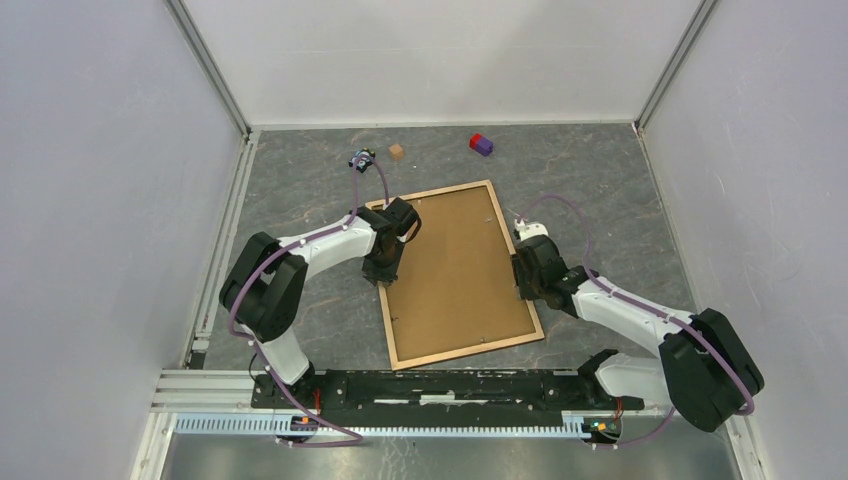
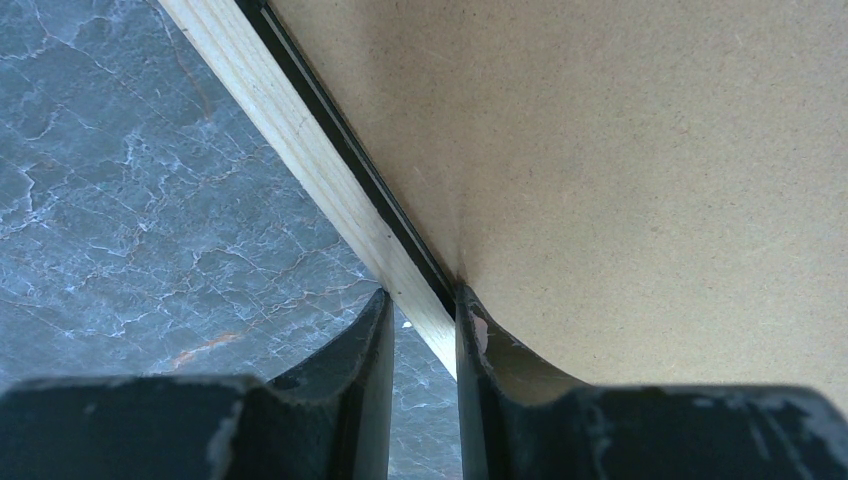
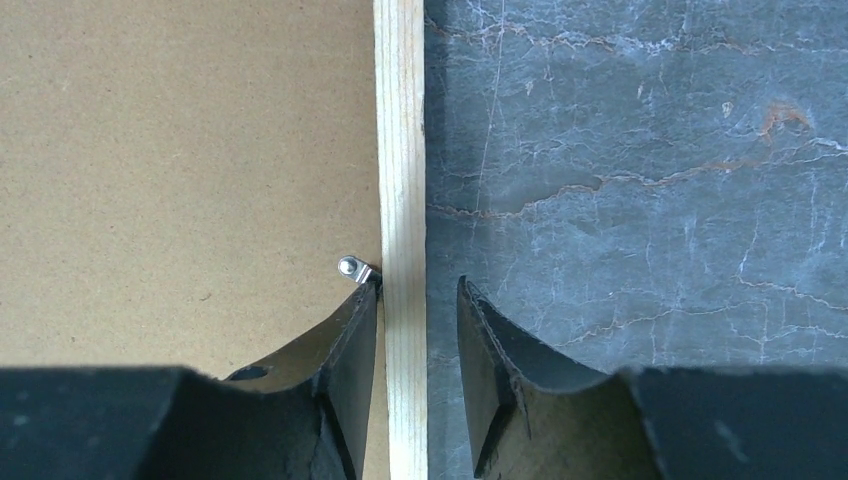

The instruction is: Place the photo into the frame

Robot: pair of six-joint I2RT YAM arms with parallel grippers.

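The frame [image 1: 470, 350] is lying flat in the middle of the grey marble-look table [image 1: 600, 190], light wood side up, skewed a bit, with the brown backing board [image 1: 455, 265] sitting inside it. I can't make out the photo anywhere. Out past the frame's far end there's a small brown block [image 1: 397, 152], a red-and-purple block [image 1: 481, 144] and a little dark object [image 1: 362, 158], all well apart from the frame. Nothing is lying on top of the board. A small metal tab [image 3: 352, 268] sticks out from the frame's right rail [image 3: 400, 150] onto the board. The left gripper [image 1: 384, 275] comes in from the frame's left, arm bent in an arch, and its fingertips [image 2: 385, 300] sit against both sides of the left rail [image 2: 330, 190], so it's pinching that rail. The right gripper [image 1: 522, 278] reaches in from the frame's right and straddles the right rail with its jaws apart: the inner finger [image 3: 360, 320] is against the rail by the tab, and the outer one stands off it with table showing between.
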